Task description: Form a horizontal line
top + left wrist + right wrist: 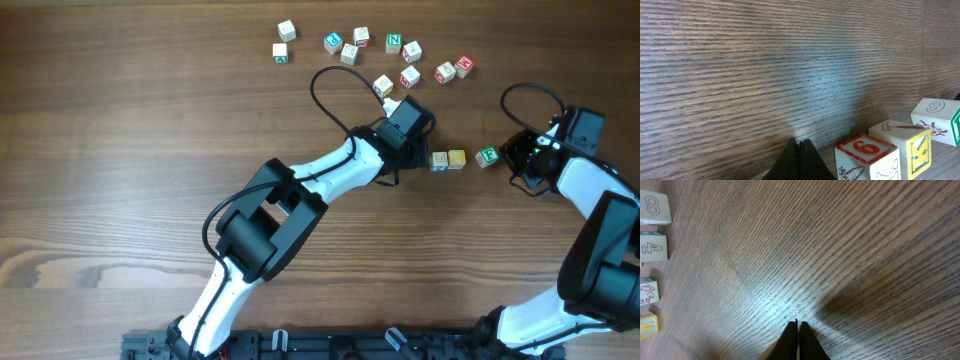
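Note:
A short row of three cubes lies right of centre in the overhead view: a pale cube (439, 160), a yellow cube (457, 158) and a green-lettered cube (487, 156) set slightly apart. My left gripper (415, 150) is shut and empty just left of the pale cube. In the left wrist view its tips (800, 142) rest near the table beside the pale cube with a red 9 (867, 155), then the yellow cube (915, 145) and the green-sided cube (940, 112). My right gripper (522, 162) is shut and empty right of the green cube; its tips (797, 323) point at bare wood.
Several loose white letter cubes lie scattered at the back, from one (287, 30) on the left to one (463, 66) on the right; one cube (383, 85) sits close behind the left wrist. Several cubes line the left edge of the right wrist view (652, 247).

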